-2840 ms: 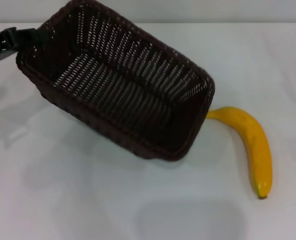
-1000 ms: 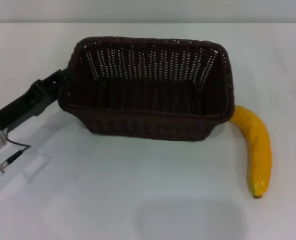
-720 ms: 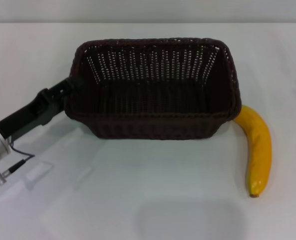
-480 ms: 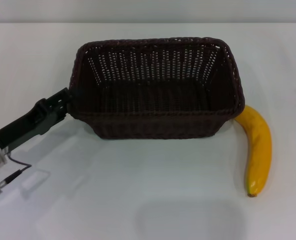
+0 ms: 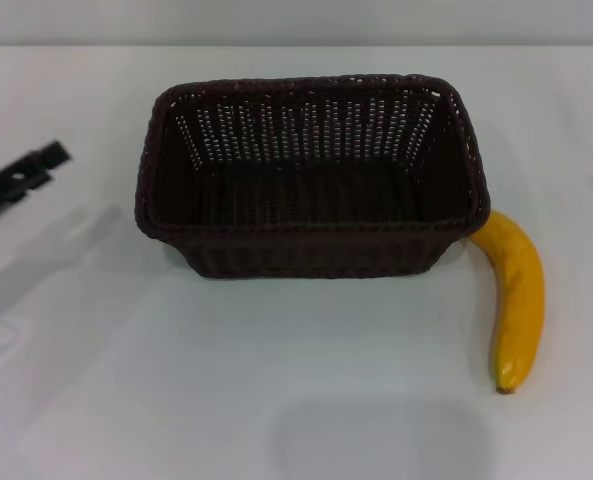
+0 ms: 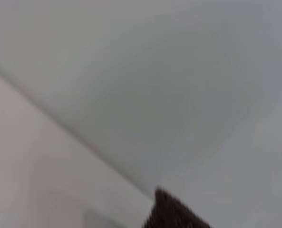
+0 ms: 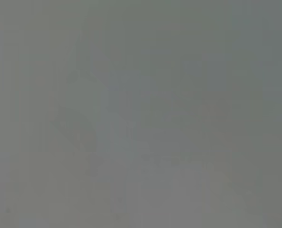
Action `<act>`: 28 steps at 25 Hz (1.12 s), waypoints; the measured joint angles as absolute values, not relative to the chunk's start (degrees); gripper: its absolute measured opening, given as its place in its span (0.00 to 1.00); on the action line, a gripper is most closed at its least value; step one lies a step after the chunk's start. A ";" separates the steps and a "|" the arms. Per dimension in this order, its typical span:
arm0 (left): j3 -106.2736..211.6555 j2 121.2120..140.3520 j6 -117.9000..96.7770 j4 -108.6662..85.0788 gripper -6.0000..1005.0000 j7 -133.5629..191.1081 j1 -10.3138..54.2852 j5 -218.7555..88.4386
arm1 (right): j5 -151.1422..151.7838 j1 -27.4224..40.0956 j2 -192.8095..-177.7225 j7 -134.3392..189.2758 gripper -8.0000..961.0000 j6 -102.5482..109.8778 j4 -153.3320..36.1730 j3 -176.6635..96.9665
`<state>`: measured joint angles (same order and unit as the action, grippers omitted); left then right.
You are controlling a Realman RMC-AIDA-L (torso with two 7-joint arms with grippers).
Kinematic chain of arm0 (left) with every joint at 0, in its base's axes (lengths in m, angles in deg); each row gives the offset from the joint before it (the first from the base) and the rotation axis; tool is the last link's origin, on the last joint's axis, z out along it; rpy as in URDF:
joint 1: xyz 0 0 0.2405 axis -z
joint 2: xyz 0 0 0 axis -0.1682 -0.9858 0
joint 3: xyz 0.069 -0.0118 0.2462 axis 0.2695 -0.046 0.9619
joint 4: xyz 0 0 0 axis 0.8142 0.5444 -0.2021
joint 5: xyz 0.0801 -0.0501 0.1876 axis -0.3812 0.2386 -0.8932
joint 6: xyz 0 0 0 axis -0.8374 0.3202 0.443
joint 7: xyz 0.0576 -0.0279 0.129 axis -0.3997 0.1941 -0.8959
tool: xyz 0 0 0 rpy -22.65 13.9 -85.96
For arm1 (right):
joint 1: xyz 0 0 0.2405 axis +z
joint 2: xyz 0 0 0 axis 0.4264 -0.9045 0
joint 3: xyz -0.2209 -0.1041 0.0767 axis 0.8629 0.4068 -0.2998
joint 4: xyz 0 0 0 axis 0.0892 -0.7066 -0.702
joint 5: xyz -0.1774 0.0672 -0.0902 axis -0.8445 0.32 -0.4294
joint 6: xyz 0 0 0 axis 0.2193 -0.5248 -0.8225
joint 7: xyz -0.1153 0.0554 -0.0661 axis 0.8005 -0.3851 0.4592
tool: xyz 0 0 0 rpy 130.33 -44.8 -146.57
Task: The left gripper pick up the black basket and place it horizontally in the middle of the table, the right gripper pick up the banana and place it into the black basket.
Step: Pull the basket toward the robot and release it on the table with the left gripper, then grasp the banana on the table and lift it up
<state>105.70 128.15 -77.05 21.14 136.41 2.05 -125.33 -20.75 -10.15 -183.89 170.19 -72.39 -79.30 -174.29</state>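
Observation:
The black basket [image 5: 311, 175] stands upright on the white table [image 5: 226, 380] in the middle, its long side across my view, and it is empty. The banana [image 5: 516, 290] lies on the table right of it, its upper end touching the basket's front right corner. My left gripper [image 5: 38, 168] is at the far left edge, clear of the basket, open and empty. A blurred dark brown corner [image 6: 174, 214] shows in the left wrist view. My right gripper is out of view, and its wrist view shows only plain grey.
The table's back edge [image 5: 296, 45] runs behind the basket. A faint shadow [image 5: 376, 440] lies on the table in front of the basket.
The basket was swung round and set down level in the middle. My left gripper then let go of its left rim and drew back to the left edge. The banana barely moved.

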 joint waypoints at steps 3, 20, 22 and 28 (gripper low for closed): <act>101.92 127.50 -78.86 21.22 0.73 132.53 1.53 -126.11 | -21.14 -10.40 -183.61 168.89 0.88 -72.39 -80.61 -173.61; 74.37 132.00 -85.59 25.83 0.73 106.35 -1.27 -126.07 | -85.41 -7.81 -178.12 96.91 0.88 -65.98 -126.28 -175.34; 72.79 132.59 -85.64 25.83 0.72 104.98 -1.13 -125.97 | -97.14 -5.91 -178.06 87.32 0.88 -68.95 -132.15 -176.05; 72.19 132.27 -85.65 25.86 0.72 104.85 -0.15 -125.84 | -125.01 1.78 -178.54 67.68 0.88 -86.66 -144.64 -176.80</act>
<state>72.19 132.27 -85.65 25.86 104.85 -0.15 -125.84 -125.01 1.78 -178.54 67.68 -86.66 -144.64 -176.80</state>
